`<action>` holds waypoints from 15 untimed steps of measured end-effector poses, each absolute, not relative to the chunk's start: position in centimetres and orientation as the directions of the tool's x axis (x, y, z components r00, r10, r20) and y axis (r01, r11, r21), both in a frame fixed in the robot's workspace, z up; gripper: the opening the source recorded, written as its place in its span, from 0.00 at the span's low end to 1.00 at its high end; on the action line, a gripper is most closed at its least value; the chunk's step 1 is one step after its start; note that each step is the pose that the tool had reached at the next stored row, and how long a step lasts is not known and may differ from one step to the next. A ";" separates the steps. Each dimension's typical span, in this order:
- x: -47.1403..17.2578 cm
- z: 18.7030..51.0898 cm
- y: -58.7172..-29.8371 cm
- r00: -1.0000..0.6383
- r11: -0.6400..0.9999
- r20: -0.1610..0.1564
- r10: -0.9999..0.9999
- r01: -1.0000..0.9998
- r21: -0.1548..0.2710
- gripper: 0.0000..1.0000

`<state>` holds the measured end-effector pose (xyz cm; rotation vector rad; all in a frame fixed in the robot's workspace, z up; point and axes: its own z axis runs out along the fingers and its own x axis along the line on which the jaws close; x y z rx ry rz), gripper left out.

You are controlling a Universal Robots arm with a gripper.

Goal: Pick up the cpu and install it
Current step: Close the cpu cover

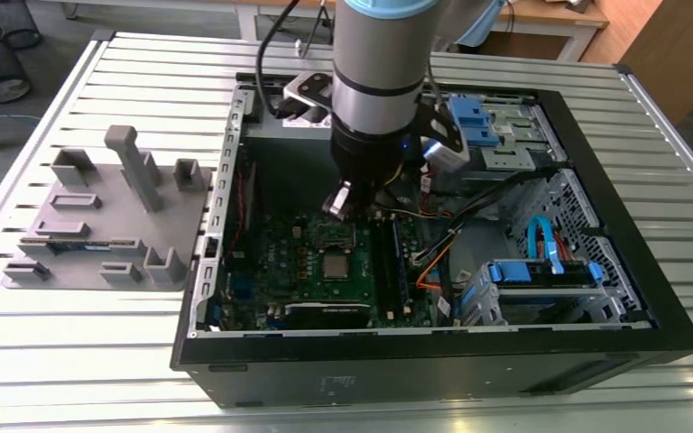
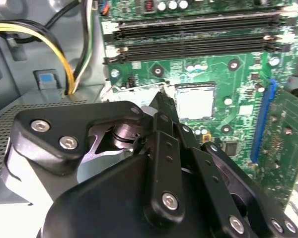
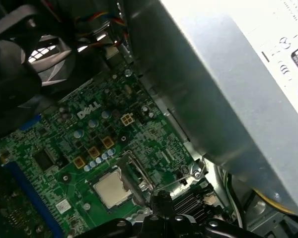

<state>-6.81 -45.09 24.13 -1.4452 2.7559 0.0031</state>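
I see the small square cpu (image 2: 194,103) with a smooth, dull silvery metal top; the green circuit board (image 2: 223,74) around it is glossy. My black gripper (image 2: 163,99) looks matt, dotted with bright polished screw heads. The big grey box (image 3: 208,99) is bare brushed metal with a white paper label (image 3: 288,44). At the exterior view's left, the grey blocky fixture (image 1: 94,230) looks like matt plastic, on the ribbed satin-metal table (image 1: 82,361).
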 end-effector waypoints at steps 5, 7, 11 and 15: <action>-6.8 24.1 -45.7 -0.568 0.568 -0.003 -0.823 -0.823 -0.029 0.11; -6.8 24.1 -45.8 -0.568 0.567 0.009 -0.823 -0.823 -0.037 0.11; -6.8 24.1 -45.8 -0.568 0.566 0.026 -0.823 -0.823 -0.049 0.11; -6.8 24.1 -45.8 -0.568 0.566 0.028 -0.823 -0.823 -0.050 0.11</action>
